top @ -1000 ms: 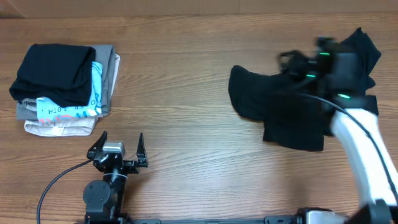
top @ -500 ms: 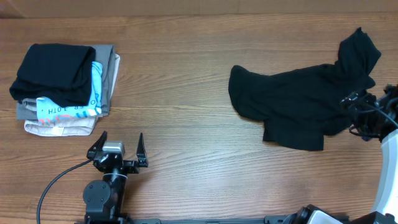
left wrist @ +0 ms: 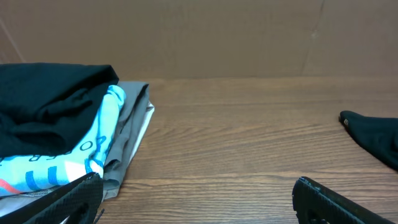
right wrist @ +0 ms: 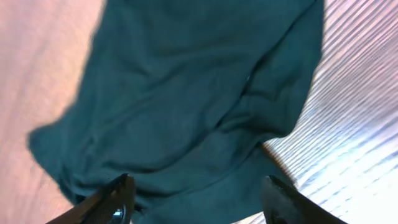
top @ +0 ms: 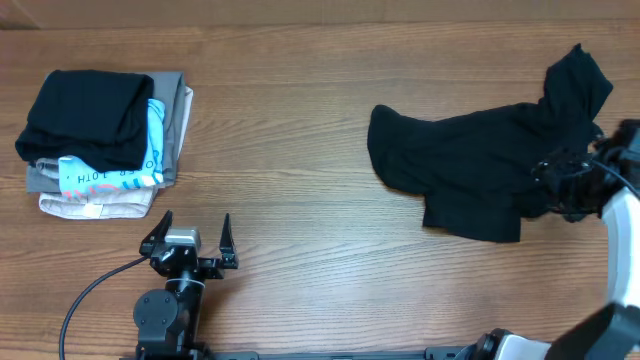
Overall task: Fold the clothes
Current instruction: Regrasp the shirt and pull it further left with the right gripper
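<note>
Not one fold made yet: the black T-shirt lies rumpled on the right side of the table, sleeves askew. The right gripper hovers at its right edge, fingers apart and pinching nothing. The left gripper sits near the front edge, well away, fingers spread wide. The folded pile (not our job) sits far left. Spreading flat and every fold remain.

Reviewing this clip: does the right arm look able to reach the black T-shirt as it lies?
Probably yes: the right gripper hangs open directly over one edge of the black T-shirt, with nothing between them.
</note>
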Robot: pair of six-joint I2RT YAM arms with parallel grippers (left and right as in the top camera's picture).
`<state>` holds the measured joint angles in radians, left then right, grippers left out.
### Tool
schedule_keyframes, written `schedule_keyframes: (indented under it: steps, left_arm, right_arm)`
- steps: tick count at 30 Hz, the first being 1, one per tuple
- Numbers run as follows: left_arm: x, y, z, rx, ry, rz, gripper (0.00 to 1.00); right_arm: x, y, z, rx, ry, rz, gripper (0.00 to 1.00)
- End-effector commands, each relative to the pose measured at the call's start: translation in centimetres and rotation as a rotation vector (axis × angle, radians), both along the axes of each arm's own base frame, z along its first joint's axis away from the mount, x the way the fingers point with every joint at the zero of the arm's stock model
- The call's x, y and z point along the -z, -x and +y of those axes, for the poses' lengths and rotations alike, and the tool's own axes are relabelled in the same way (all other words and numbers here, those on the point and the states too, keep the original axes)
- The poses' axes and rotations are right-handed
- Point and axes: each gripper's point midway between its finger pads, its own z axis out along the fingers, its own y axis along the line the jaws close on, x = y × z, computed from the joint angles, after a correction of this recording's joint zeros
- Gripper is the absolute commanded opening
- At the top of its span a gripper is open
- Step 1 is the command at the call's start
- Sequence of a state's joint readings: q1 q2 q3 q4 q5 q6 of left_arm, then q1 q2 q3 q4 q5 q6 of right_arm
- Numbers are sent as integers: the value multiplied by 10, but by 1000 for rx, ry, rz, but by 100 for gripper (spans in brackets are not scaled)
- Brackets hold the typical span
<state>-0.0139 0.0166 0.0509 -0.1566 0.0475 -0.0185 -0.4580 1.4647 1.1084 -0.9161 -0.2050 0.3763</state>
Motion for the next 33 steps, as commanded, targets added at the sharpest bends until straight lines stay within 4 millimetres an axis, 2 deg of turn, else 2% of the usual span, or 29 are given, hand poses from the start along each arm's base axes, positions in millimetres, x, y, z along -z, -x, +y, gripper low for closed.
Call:
schedule_keyframes:
  steps: [1, 9, 16, 21, 23, 24, 25, 26, 33]
  left_arm:
    - [2, 0, 0, -1, -20, -5, 100]
    - [2, 0, 0, -1, -20, -5, 100]
    - [2, 0, 0, -1, -20, -5, 100]
    - [2, 0, 0, -1, -20, -5, 100]
    - [2, 0, 0, -1, -20, -5, 100]
    - [2, 0, 0, -1, -20, -5, 100]
    - [2, 0, 0, -1, -20, -5, 100]
    - [2, 0, 0, -1, -20, -5, 100]
    - [2, 0, 0, -1, -20, -5, 100]
  right_arm:
    - [34, 1, 11, -53, 32, 123, 68]
    - [90, -7, 42, -185, 76, 286, 69]
    - [121, -11, 68, -267, 68, 348, 67]
    - [124, -15, 75, -291, 74, 340, 50]
    - [124, -17, 75, -292, 77, 330, 36]
    - [124, -20, 75, -291, 82, 319, 17]
    - [124, -20, 74, -290, 86, 319, 6]
    - [123, -20, 73, -289, 92, 320, 4]
    - [124, -18, 78, -297, 87, 332, 4]
